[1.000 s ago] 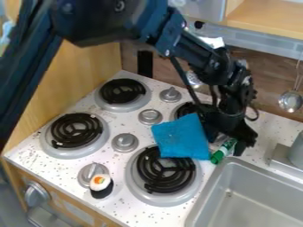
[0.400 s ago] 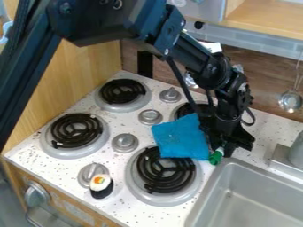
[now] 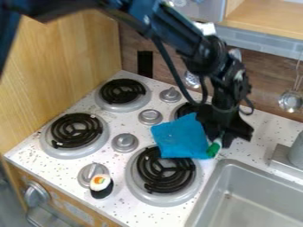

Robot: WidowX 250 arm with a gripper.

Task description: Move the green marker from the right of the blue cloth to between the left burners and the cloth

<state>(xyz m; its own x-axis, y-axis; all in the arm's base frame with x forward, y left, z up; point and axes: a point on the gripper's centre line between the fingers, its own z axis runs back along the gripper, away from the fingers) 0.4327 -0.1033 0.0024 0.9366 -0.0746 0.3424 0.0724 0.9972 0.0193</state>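
The black robot arm comes in from the top left, and its gripper hangs low over the right side of the white stove top, above the back corner of the sink. Whether the claw is apart, together or clamped on something cannot be told. A small green and white object lies right under it, tilted, its green end pointing down toward the sink and its white part running up beneath the gripper. Just left of this object is a blue cloth, which overlaps the back edge of the front right burner. The back right burner is partly hidden behind the cloth and the arm. Two more burners sit on the left, with gray knobs between the two sides. A toy sushi roll stands by the front knob. A metal ladle hangs at the right.
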